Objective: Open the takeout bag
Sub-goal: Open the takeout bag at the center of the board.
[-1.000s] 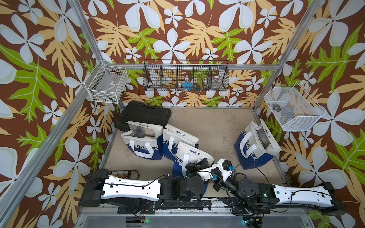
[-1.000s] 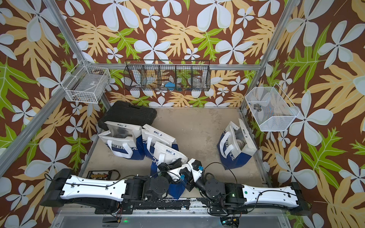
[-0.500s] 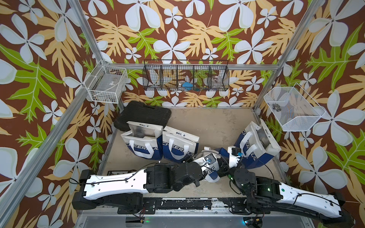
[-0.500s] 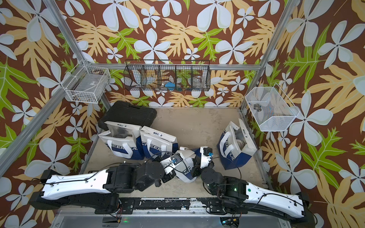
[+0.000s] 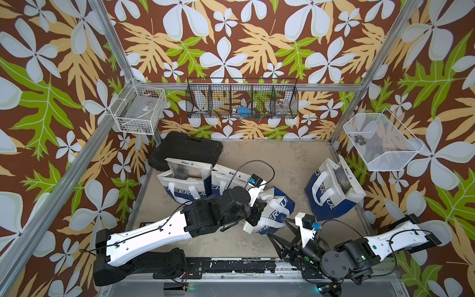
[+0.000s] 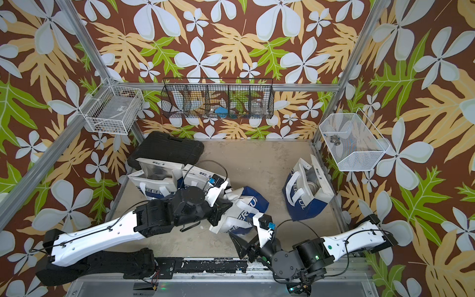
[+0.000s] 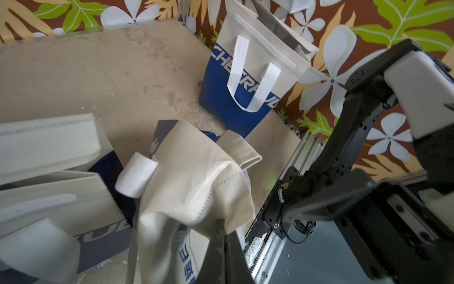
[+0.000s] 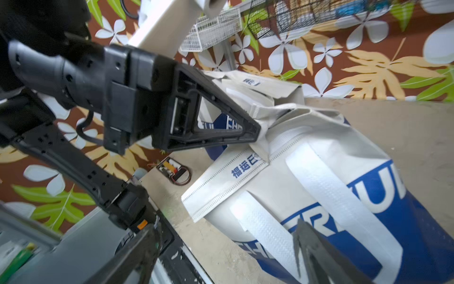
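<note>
The takeout bag (image 5: 276,205), white above and blue below with white handles, is held up, tilted, over mid-table in both top views (image 6: 246,205). My left gripper (image 5: 254,214) is shut on the bag's folded white top flap (image 7: 196,172); in the left wrist view its jaws (image 7: 222,228) pinch the flap's edge. The right wrist view shows that left fingertip (image 8: 254,134) on the flap, above the bag (image 8: 319,172). My right gripper (image 5: 276,227) stands open just in front of the bag. One right finger (image 8: 302,236) lies against the bag's lower face, and nothing is gripped.
Two like bags (image 5: 185,180) (image 5: 226,177) stand at the back left before a black case (image 5: 185,151). An open bag (image 5: 331,190) leans by the right wall. Wire baskets (image 5: 241,101) hang on the walls. A small battery pack (image 8: 174,169) lies near the front rail.
My right gripper has opened, let go of the bag and drawn back toward the front rail. The left arm has turned the bag, keeping its grip on the flap.
</note>
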### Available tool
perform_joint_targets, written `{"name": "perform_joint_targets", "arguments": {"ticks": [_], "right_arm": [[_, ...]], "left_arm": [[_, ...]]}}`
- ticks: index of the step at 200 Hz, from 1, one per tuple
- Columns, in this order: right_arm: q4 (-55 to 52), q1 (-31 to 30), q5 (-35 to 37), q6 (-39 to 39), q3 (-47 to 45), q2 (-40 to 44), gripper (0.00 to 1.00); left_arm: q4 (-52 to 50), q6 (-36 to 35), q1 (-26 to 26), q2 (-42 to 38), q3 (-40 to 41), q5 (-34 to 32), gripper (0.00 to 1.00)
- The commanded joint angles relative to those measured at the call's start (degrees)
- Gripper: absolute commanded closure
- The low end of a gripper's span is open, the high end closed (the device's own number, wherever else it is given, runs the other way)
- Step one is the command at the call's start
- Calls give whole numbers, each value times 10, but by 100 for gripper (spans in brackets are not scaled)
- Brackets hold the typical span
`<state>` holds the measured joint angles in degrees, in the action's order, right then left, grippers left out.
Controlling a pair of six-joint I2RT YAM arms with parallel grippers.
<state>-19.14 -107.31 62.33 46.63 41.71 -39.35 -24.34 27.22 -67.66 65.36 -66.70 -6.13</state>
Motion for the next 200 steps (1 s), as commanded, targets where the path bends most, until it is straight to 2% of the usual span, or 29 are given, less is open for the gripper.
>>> {"name": "perform_joint_targets", "arguments": {"ticks": [1,5,12,26,45,59,79,92,110,134,148,162,180,200], "right_arm": [[-313,-4,148,405,69,-38,22],[-297,0,150,392,69,-37,23],[-205,25,137,284,62,-29,24],[-45,122,26,119,31,3,29],[45,242,-114,54,-7,48,38],[65,282,-193,27,1,33,38],[41,283,-236,22,40,-15,36],[24,276,-223,31,50,-16,31],[0,253,-162,34,47,16,21],[-71,250,-163,40,93,40,19],[-118,247,-186,55,128,19,20],[-152,227,-206,77,151,-12,26],[-137,171,-197,108,147,-34,38],[-106,142,-184,135,126,-53,43]], "left_arm": [[18,41,7,-11,1,41,100],[21,42,9,-12,2,47,100],[21,43,12,-13,-1,52,100],[23,41,12,-9,-9,60,100],[29,44,13,-4,-22,72,100],[28,46,14,2,-31,77,100],[28,50,17,11,-35,87,100],[26,51,26,16,-30,88,100],[29,52,47,12,-19,100,100],[15,44,52,13,-23,81,100],[14,48,63,9,-19,74,100],[19,59,80,-1,-12,71,100],[22,64,89,-8,-10,71,100],[26,71,89,-9,-10,80,100]]}}
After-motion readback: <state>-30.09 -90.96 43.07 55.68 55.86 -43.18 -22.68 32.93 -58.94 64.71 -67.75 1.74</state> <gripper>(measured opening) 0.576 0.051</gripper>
